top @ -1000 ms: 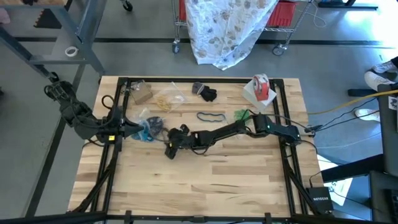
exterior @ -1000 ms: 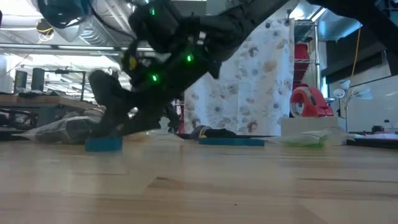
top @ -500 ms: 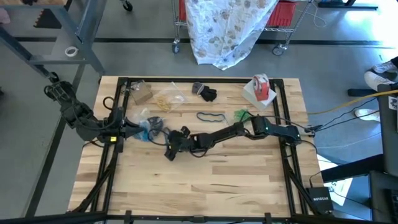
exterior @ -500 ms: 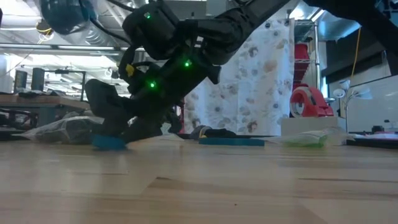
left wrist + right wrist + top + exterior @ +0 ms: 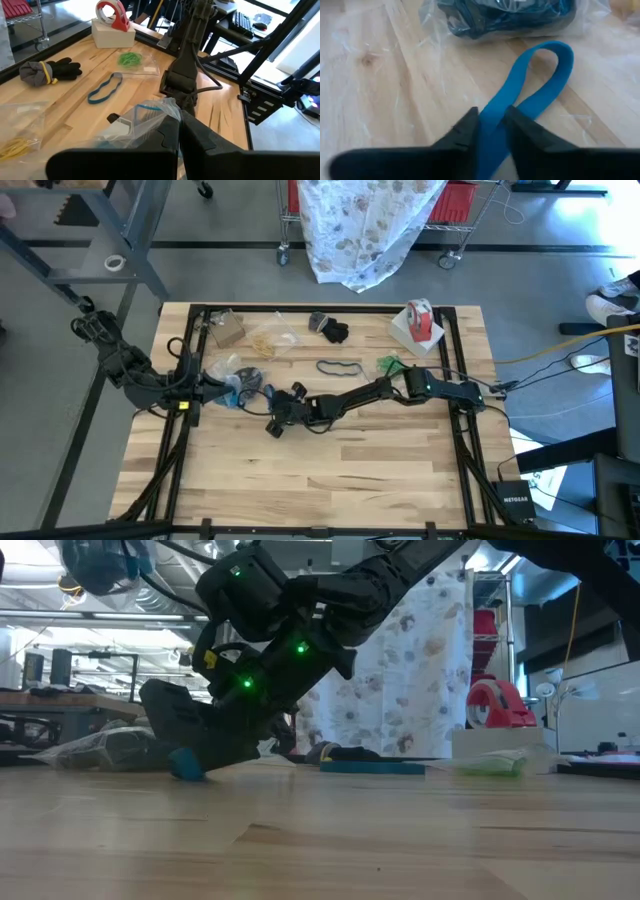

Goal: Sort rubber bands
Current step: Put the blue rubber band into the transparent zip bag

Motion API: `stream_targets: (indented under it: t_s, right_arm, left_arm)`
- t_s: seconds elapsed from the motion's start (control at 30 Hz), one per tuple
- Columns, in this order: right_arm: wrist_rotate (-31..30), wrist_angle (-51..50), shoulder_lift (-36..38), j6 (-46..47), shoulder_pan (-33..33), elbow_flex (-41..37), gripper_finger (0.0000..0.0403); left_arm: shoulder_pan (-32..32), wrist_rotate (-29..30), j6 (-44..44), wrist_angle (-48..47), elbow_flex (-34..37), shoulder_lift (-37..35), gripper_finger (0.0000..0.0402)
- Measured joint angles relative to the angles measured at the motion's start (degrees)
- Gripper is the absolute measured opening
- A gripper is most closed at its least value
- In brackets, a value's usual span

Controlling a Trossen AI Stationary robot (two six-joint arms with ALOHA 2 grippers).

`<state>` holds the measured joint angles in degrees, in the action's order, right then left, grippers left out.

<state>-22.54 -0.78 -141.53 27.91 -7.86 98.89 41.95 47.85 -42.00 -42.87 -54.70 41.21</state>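
Note:
My right gripper (image 5: 492, 131) reaches to the table's middle (image 5: 276, 422) and is closing on a teal-blue rubber band (image 5: 532, 95). Just beyond it lies a clear bag of teal bands (image 5: 510, 17). My left gripper (image 5: 179, 142), at the table's left (image 5: 210, 390), is shut on another clear bag, held up in the air. A second teal band (image 5: 340, 366) lies flat on the wood farther back. Green bands (image 5: 388, 364) and tan bands (image 5: 265, 340) lie in clear bags, and a black bundle (image 5: 330, 330) rests near the far edge. My left gripper pinches the clear bag at its upper edge (image 5: 167, 111) between both fingers; the bag's body hangs in the air in front of them. My right gripper has one end of the teal band (image 5: 492, 117) between both fingers, slanting down. The loop's other end (image 5: 560, 52) rests on the wood.
A red-and-white tape roll on a white box (image 5: 419, 320) stands at the far right corner. Another clear bag with a brown item (image 5: 225, 328) lies at the far left. The near half of the table (image 5: 320, 480) is bare wood. Black frame rails (image 5: 180, 440) run along both sides.
My right gripper has tipped lower over the teal band. The band lay flat on the wood a second ago; now the end between my fingers is raised off the table and tilted, and it has shifted slightly toward the table's right.

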Motion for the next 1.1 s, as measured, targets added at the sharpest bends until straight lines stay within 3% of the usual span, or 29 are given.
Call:
stream_targets:
  t_s: [0.1,0.17,0.4,0.8,0.93,1.1]
  right_arm:
    - [0.72,0.19,-0.06,-1.97,-0.04,0.0,0.0028]
    - [1.15,-0.1,0.27,-3.25,-0.37,-0.04,0.0009]
    - [-2.1,-5.89,3.56,-7.34,-3.91,-0.48,0.0002]
    - [-7.96,-28.4,14.03,-7.64,-11.67,-0.44,0.0]
    - [-8.28,-34.02,14.97,-4.99,-13.46,-0.75,0.0]
    - [-7.65,-32.73,16.25,-1.34,-15.49,-5.38,0.0]
  left_arm:
    - [-0.01,-0.02,0.01,0.02,0.0,0.17,0.0001]
    - [-0.02,-0.02,0.0,-0.04,0.0,0.59,0.0001]
    - [0.0,-1.18,-1.37,-0.01,0.0,3.67,0.0001]
    - [0.9,-2.22,-7.53,0.82,0.36,12.09,0.0001]
    - [2.22,-4.21,-8.58,11.15,6.47,12.66,0.0001]
    - [3.39,-6.13,-12.03,26.92,18.84,12.26,0.0]
